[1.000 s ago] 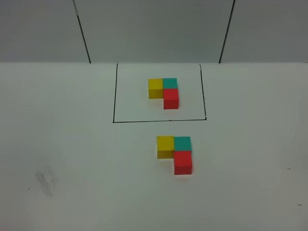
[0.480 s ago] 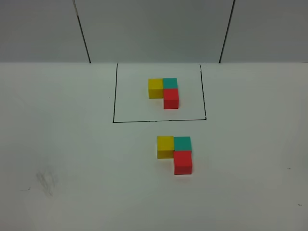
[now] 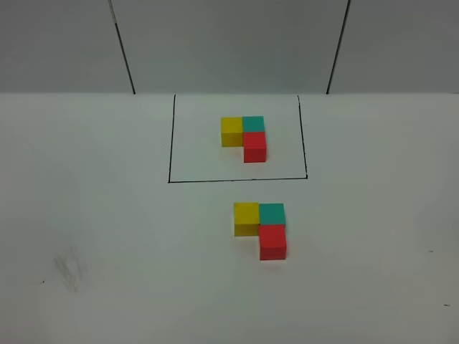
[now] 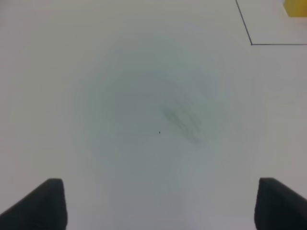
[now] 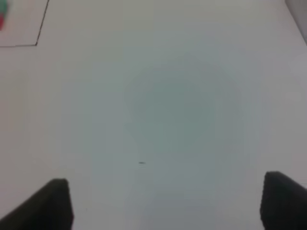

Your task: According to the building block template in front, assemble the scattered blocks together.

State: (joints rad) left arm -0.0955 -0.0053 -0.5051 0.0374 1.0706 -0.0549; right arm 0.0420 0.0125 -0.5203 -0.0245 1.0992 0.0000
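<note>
A big white table (image 3: 107, 215) fills the scene, with a grey wall (image 3: 229, 43) at the far side. A black outline (image 3: 237, 180) is drawn on the table toward the far side, in the middle. Inside it sits the building block template (image 3: 244, 136): a yellow cube on the left, a teal cube touching it on the right, and a red cube touching the near side of the teal one. Nearer, just outside the black line, sit the scattered blocks, now pressed together in the same L shape. The yellow block (image 3: 246, 217) is on the left, the teal block (image 3: 272, 213) touches its right side, and the red block (image 3: 272, 242) touches the near side of the teal one. A faint grey smudge (image 3: 68, 271) marks the table at the near left. The left gripper (image 4: 160, 206) hangs over bare table with its two dark fingertips (image 4: 41, 203) far apart, holding and touching nothing. The right gripper (image 5: 165, 206) also has its fingertips (image 5: 48, 203) spread wide over bare table, with nothing between them. Neither gripper shows in the high view.
</note>
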